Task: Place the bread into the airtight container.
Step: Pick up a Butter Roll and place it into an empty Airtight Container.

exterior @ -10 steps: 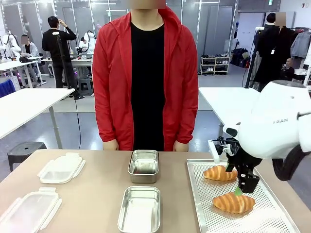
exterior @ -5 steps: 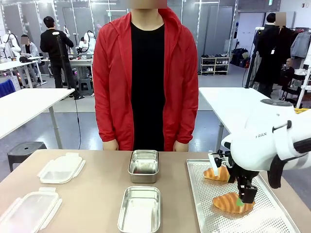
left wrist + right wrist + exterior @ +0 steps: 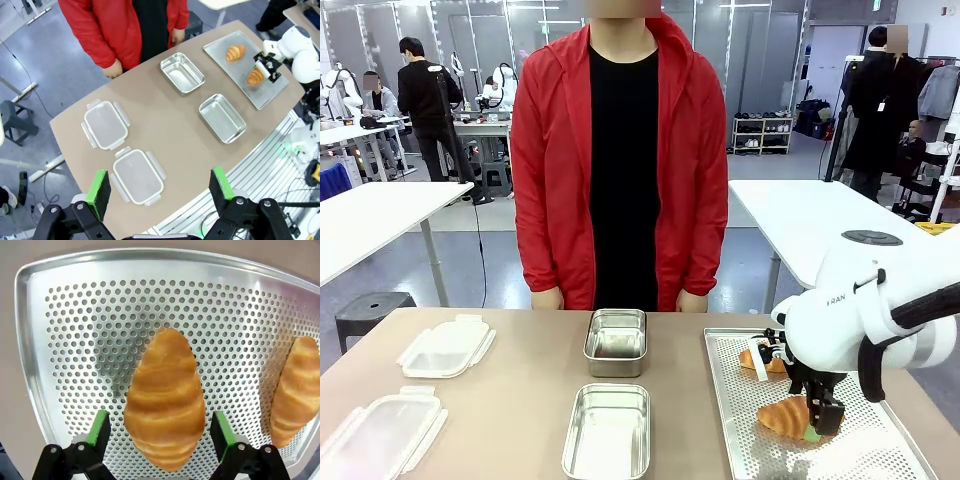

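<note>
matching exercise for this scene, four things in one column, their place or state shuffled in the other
1. near croissant
2. far steel container
3. far clear lid
4. left end effector

a. on the table's left side
b. on the tray, between the fingers of the open right end effector
c. empty, just before the person
d. open, high over the table

Pairs: 1-b, 2-c, 3-a, 4-d

Place: robotics lab in an open hall.
10 o'clock: people (image 3: 425,90) at white work tables (image 3: 345,133).
2 o'clock: storage shelf (image 3: 762,135) on grey floor (image 3: 480,260).
4 o'clock: white robot arm (image 3: 860,320) over a shared table (image 3: 510,400).
</note>
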Controlling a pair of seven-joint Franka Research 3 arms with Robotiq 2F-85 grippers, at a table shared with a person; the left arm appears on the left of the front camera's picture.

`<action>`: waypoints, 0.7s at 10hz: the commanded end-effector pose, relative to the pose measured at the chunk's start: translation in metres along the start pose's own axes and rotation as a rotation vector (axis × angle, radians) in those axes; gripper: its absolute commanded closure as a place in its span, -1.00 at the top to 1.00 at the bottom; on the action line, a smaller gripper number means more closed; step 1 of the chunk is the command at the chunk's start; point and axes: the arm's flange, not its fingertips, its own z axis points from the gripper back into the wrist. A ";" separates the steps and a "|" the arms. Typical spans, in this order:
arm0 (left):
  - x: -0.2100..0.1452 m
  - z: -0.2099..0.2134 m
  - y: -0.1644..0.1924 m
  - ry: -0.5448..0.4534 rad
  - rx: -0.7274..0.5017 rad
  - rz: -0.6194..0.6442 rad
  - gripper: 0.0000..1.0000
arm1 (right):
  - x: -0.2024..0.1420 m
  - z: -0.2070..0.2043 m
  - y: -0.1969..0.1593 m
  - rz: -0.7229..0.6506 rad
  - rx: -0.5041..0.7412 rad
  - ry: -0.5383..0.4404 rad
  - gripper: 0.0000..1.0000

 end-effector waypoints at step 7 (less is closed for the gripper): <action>0.000 0.001 0.000 -0.001 -0.005 -0.013 1.00 | -0.019 -0.022 0.039 0.011 -0.003 -0.010 0.55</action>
